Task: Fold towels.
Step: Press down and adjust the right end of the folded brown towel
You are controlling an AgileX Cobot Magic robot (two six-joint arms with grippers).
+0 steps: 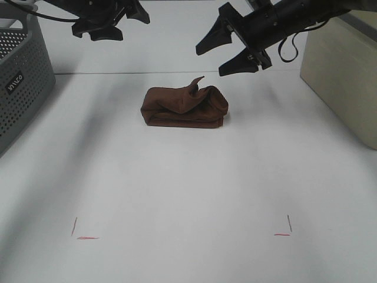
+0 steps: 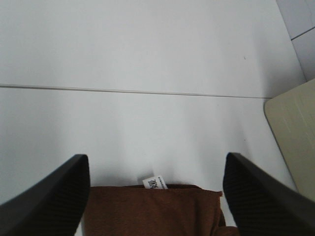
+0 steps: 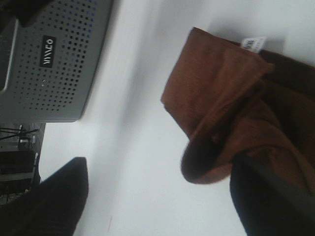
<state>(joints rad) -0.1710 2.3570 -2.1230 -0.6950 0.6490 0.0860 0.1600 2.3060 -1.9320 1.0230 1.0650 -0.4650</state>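
The reddish-brown towel lies folded into a thick bundle on the white table, with one corner sticking up at its top. Its white tag shows in the left wrist view at the towel's far edge, and in the right wrist view on the towel. My left gripper hangs open and empty above the table, behind and left of the towel. My right gripper is open and empty, raised just behind and right of the towel.
A grey perforated basket stands at the left edge; it also shows in the right wrist view. A beige box stands at the right. Red corner marks lie on the table near the front.
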